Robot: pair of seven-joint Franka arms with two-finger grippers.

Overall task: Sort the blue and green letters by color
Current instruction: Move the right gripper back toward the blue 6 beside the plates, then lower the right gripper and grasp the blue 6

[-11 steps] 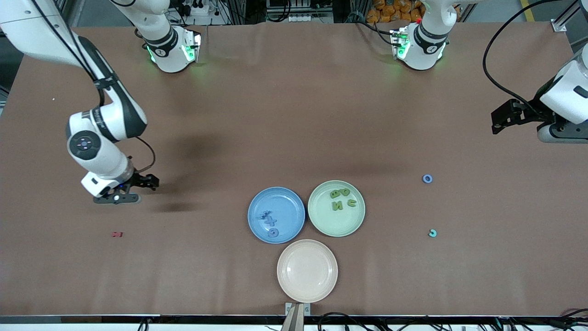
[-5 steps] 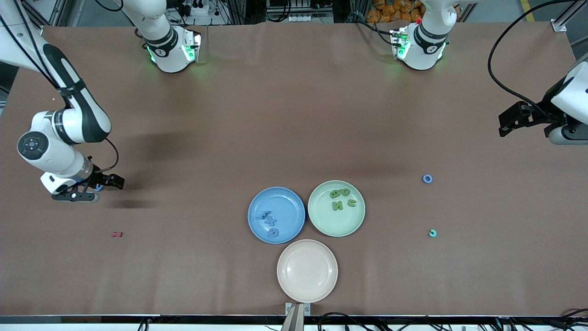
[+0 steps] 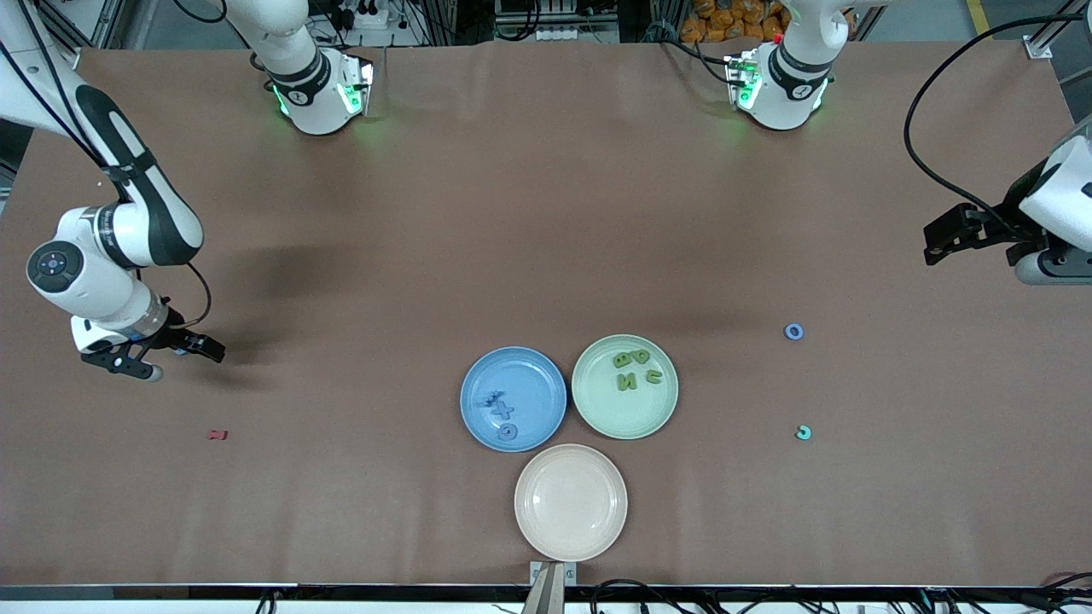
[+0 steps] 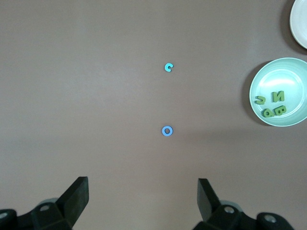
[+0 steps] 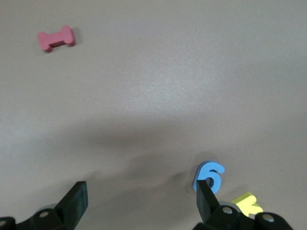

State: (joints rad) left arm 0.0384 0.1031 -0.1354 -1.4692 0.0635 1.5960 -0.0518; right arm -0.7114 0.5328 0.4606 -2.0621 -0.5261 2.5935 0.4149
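The blue plate (image 3: pixel 539 381) holds a few blue letters (image 3: pixel 500 406). The green plate (image 3: pixel 597 408) holds several olive green letters (image 3: pixel 632 368), also seen in the left wrist view (image 4: pixel 273 103). A blue O (image 3: pixel 794 332) (image 4: pixel 167 130) and a teal C (image 3: pixel 803 432) (image 4: pixel 168 67) lie on the table toward the left arm's end. A blue 6 (image 5: pixel 209 175) lies at one finger of my open, empty right gripper (image 3: pixel 171 350) (image 5: pixel 141 201), low over the table at the right arm's end. My left gripper (image 3: pixel 955 230) (image 4: pixel 143 201) is open, empty and held high.
An empty beige plate (image 3: pixel 570 501) (image 4: pixel 300 19) sits nearest the front camera, close to the other two plates. A pinkish-red bone shape lies nearer the front camera than the right gripper. A yellow letter (image 5: pixel 247 203) lies beside the blue 6.
The right arm has swung toward its end of the table and has now nearly stopped. The left gripper has shifted only slightly.
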